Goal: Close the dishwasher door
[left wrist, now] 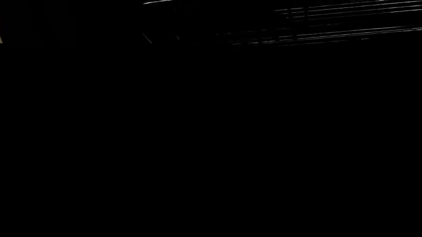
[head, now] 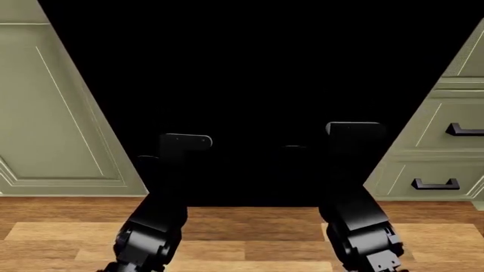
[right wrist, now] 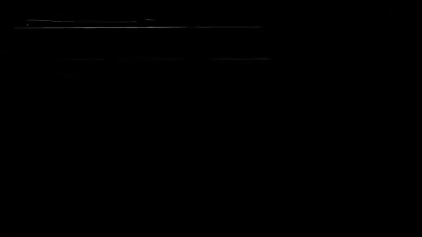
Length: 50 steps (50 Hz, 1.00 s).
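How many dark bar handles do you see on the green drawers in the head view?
2. Both are on the right: the upper handle at the picture's edge, cut off, and the lower handle on the drawer below. Others may lie out of view.

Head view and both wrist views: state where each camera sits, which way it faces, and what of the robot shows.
Head view: on the robot's head, facing forward and down at the black dishwasher door between pale green cabinets; both black arms show, the jaws lost against the black.
Left wrist view: near the left gripper, facing darkness with thin bright lines; no robot part discernible.
Right wrist view: near the right gripper, almost wholly black; no robot part discernible.
Shared: both wrist views face black surface.
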Available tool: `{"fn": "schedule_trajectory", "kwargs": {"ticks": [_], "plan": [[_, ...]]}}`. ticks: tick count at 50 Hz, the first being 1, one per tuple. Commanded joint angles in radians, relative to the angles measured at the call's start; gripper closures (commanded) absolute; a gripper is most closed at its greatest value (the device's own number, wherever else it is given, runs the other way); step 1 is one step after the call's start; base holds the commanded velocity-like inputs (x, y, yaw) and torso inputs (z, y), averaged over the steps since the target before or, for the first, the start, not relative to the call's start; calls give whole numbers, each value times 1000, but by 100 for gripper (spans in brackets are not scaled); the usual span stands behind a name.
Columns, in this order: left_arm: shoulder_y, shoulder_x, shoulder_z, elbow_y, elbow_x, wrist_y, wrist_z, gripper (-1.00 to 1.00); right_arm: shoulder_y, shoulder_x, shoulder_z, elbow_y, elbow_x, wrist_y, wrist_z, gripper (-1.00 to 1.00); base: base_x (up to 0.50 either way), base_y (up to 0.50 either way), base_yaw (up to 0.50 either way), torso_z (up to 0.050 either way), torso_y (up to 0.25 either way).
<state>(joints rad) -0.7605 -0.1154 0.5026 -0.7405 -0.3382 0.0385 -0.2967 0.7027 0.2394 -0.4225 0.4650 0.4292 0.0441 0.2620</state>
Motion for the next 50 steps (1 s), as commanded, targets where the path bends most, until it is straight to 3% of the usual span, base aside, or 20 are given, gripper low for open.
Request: {"fn": "schedule_trajectory", "kwargs": {"ticks": [1,17,50], "plan": [[-52,22,3,-118,21,92,11,-100,14,-10,2,68,-13,-74,-30,-100,0,0,0,0,0],[-191,106,1,-505,24,293,69,-100,108,-60,1,290,-39,-172,-70,-100,0,0,0,0,0],[-235,114,170,-567,-123,291,46,-100,235,-122,5,601,-60,-312,-106,-100,0,0,0,0,0]]}}
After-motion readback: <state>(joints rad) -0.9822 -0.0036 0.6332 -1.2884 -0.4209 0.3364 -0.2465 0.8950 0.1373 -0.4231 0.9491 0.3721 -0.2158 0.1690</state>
